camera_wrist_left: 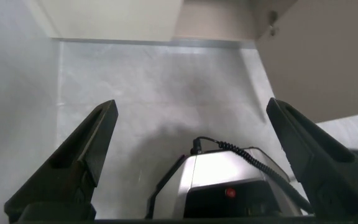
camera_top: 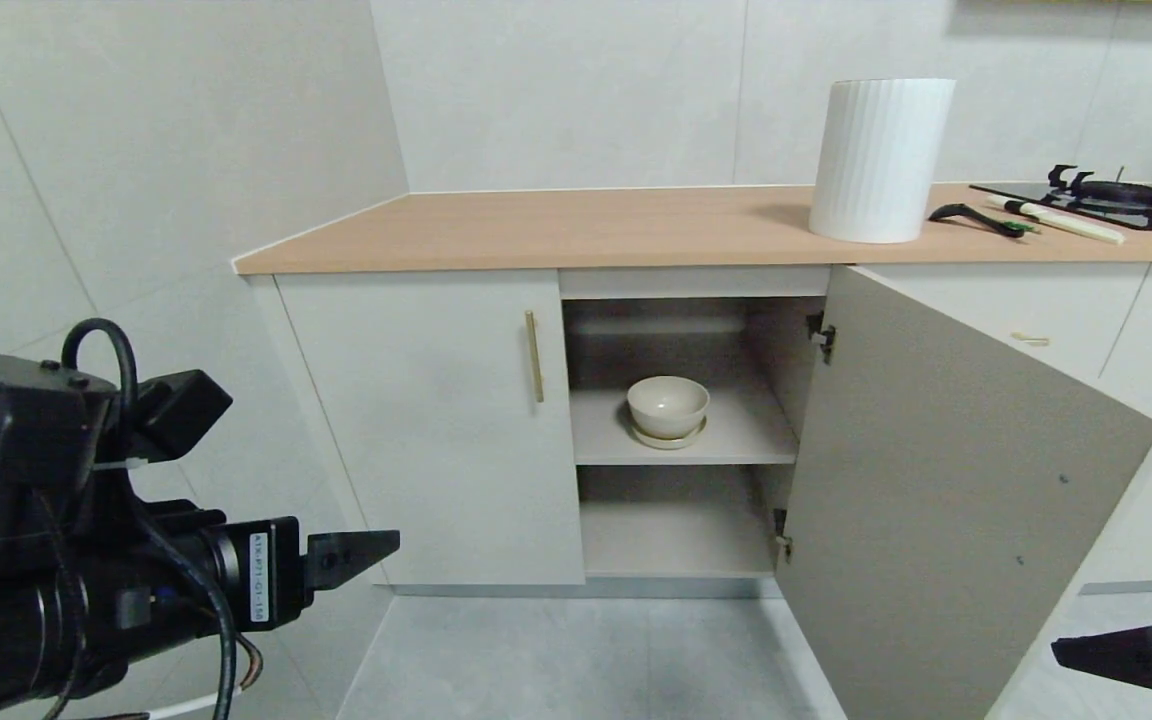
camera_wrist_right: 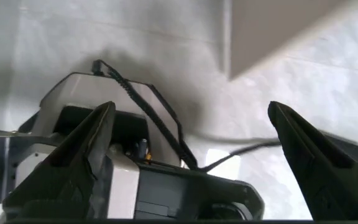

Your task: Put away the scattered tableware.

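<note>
Tiled kitchen corner w/ a wooden countertop point(camera_top: 586, 225) over a base cabinet whose right door point(camera_top: 946, 500) swings wide open toward 4 o'clock. Cream bowl point(camera_top: 668, 403) sits on a saucer point(camera_top: 669, 436) on the middle shelf point(camera_top: 746, 430), just past centre at 4 o'clock, so that pair looks stowed. At 2 o'clock on the counter, beside the gas hob point(camera_top: 1121, 195), lie a black-handled utensil point(camera_top: 976, 215) and a white stick-like utensil point(camera_top: 1056, 218), prob. the remaining pieces; a white ribbed canister point(camera_top: 881, 160) stands next to them at 1 o'clock. Left gripper point(camera_wrist_left: 190, 106) is low at 8 o'clock, right gripper point(camera_wrist_right: 191, 107) low at 4 o'clock, both w/ jaws spread wide and empty. Likely next: right arm lifts past the door edge w/o bumping it, comes down on a utensil mid-handle, jaws across its narrow axis.
</note>
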`<state>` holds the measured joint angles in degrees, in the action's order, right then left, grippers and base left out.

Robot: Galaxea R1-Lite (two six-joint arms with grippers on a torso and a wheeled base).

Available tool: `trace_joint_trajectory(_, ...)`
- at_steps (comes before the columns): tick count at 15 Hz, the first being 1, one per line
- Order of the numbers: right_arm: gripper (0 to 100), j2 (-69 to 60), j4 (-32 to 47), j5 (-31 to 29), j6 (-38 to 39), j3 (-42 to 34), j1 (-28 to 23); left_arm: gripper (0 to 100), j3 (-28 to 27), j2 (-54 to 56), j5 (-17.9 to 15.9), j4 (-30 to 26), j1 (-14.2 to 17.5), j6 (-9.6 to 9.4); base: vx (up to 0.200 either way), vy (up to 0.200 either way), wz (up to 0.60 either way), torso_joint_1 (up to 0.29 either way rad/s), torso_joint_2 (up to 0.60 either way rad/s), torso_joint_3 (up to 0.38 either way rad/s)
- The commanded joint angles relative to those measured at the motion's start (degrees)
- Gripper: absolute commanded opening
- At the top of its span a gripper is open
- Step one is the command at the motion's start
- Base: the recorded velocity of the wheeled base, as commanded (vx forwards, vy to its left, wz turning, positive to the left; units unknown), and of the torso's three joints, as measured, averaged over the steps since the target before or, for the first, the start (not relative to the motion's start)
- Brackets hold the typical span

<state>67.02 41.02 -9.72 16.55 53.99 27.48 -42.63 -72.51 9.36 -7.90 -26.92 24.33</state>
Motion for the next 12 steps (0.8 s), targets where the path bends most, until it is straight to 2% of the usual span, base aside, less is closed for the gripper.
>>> trace_joint_trajectory(1, 100, 0.30, 0.99, -1.97, -1.00, 0.24, -1.37, 100, 0.09, -0.09, 0.04, -0.01, 0.02, 0.01, 0.000, -0.200, 0.00, 0.002, 0.00, 0.007)
trace_joint_trajectory(2, 100, 0.30, 1.43, -2.94, -1.96, 0.32, -3.13, 100, 0.09, -0.09, 0.04, -0.01, 0.02, 0.01, 0.000, -0.200, 0.00, -0.002, 0.00, 0.007)
trace_joint_trajectory(4, 100, 0.21, 1.43, -3.38, -4.07, 0.68, -8.32, 100, 0.27, 0.00, -0.05, -0.01, 0.02, 0.01, 0.000, 0.000, 0.00, 0.000, 0.00, 0.000)
trace_joint_trajectory(8, 100, 2.23, -0.24, -3.82, -11.28, 1.73, -23.17, 100, 0.36, -0.09, -0.13, -0.01, 0.02, 0.01, 0.000, 0.000, 0.00, 0.000, 0.00, 0.000)
trace_joint_trajectory(9, 100, 2.59, -0.59, -3.82, -11.37, 1.73, -23.79, 100, 0.36, -0.09, -0.13, -0.01, 0.02, 0.01, 0.000, 0.000, 0.00, 0.000, 0.00, 0.000)
trace_joint_trajectory(10, 100, 5.75, -6.48, -3.47, -11.19, 1.20, -28.00, 100, 0.36, -0.09, -0.13, -0.01, -0.07, 0.01, 0.000, 0.000, 0.00, 0.000, 0.00, 0.000)
trace_joint_trajectory(12, 100, 9.09, -11.05, -3.29, -10.93, 0.41, -30.38, 100, 0.36, -0.09, -0.13, -0.01, 0.02, 0.01, 0.000, 0.000, 0.00, 0.000, 0.00, 0.000)
